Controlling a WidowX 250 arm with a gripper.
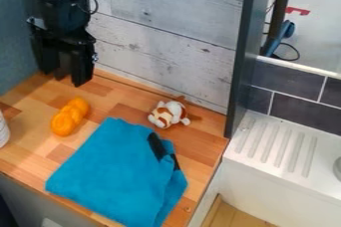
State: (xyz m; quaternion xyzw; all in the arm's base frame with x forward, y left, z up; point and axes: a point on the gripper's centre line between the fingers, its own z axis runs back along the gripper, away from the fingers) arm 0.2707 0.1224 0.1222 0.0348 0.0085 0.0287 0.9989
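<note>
The black gripper (63, 70) hangs at the upper left, above the back left part of the wooden counter, its fingers apart and holding nothing. Nearest to it, a little lower, lies a lumpy orange object (69, 116). A blue cloth (120, 171) with a black strip near its right side is spread over the middle and front of the counter. Just behind the cloth, a small brown and white plush toy (168, 114) rests near the back wall.
A pale wood-plank wall (173, 37) stands behind the counter (206, 144), and a dark upright post (241, 56) rises at its right back corner. Farther right is a white sink with a ridged drainboard (276, 146). A white object (3, 130) is cut off at the left edge.
</note>
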